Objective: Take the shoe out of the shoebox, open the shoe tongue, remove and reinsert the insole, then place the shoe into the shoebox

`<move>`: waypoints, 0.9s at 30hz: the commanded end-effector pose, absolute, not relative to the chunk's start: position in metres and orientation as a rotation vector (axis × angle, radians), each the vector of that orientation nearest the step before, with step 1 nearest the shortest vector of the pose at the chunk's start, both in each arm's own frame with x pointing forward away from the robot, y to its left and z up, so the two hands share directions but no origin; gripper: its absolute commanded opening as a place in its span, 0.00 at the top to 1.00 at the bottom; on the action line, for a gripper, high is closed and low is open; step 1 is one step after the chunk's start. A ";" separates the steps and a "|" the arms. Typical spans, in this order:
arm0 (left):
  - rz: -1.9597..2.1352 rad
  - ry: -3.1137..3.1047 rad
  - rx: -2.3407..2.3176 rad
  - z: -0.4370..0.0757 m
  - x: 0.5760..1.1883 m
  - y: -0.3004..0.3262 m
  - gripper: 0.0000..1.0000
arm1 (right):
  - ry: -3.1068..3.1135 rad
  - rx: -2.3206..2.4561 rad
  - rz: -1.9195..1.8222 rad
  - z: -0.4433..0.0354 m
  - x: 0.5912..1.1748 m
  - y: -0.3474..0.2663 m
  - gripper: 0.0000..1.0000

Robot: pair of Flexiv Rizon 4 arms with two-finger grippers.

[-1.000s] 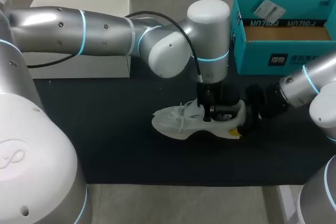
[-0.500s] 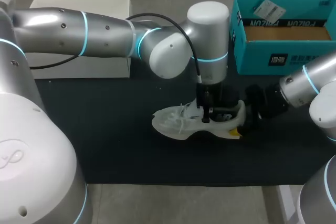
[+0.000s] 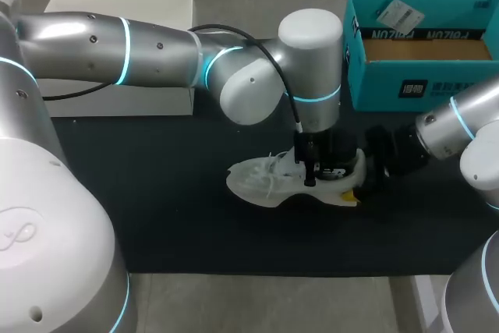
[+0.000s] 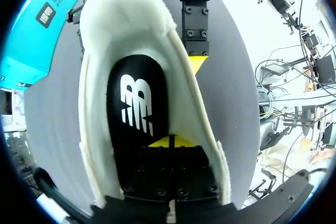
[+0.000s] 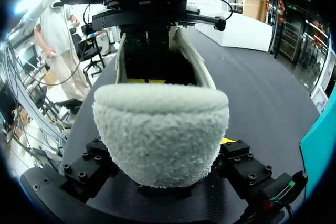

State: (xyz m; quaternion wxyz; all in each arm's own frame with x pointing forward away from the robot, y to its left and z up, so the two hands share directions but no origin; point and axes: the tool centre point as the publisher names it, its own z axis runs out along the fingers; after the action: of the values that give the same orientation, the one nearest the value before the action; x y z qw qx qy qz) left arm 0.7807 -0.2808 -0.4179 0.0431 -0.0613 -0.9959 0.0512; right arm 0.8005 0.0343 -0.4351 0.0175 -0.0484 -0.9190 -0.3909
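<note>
Head view: shoe (image 3: 269,181) out of shoebox (image 3: 425,76), lying on mat (image 3: 156,193) near bench's middle. Looks light, soft-walled and padded; best gripped at stiffer heel (image 5: 160,140). Clamped there from both sides: right gripper (image 3: 356,182). Down inside, upon black insole (image 4: 137,108): left gripper (image 4: 170,141); fingers together.

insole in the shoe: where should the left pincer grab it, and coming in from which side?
I'd grip the insole at its heel-end edge, coming straight down through the opening of the shoe. It lies flat on the floor of the upright shoe, walled in on both sides, so only the top is free. The right pincer clamps the heel from behind, which should steady it.
</note>
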 end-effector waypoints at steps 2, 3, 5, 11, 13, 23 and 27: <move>0.162 -2.994 -0.213 -0.433 0.776 -0.285 1.00 | -2.855 -0.153 -1.214 -0.440 0.801 0.038 1.00; 0.153 -2.996 -0.222 -0.432 0.773 -0.285 1.00 | -2.855 -0.153 -1.214 -0.440 0.801 0.038 1.00; 0.150 -2.974 -0.229 -0.431 0.769 -0.283 1.00 | -2.855 -0.153 -1.214 -0.440 0.801 0.038 1.00; 0.157 -2.966 -0.229 -0.433 0.766 -0.284 1.00 | -2.855 -0.153 -1.214 -0.440 0.801 0.038 1.00; 0.160 -2.979 -0.218 -0.432 0.767 -0.285 1.00 | -2.855 -0.153 -1.214 -0.440 0.801 0.038 1.00; 0.195 -3.012 -0.223 -0.420 0.768 -0.289 0.88 | -2.855 -0.153 -1.214 -0.440 0.801 0.038 1.00; 0.196 -3.020 -0.224 -0.419 0.768 -0.289 0.73 | -2.855 -0.153 -1.214 -0.440 0.801 0.038 1.00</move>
State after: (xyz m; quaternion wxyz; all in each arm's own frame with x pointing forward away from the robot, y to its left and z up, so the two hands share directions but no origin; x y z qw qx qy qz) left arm 0.7737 -0.2853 -0.4140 0.0564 -0.0743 -0.9935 0.0656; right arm 0.7998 0.0346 -0.4348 0.0176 -0.0478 -0.9189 -0.3912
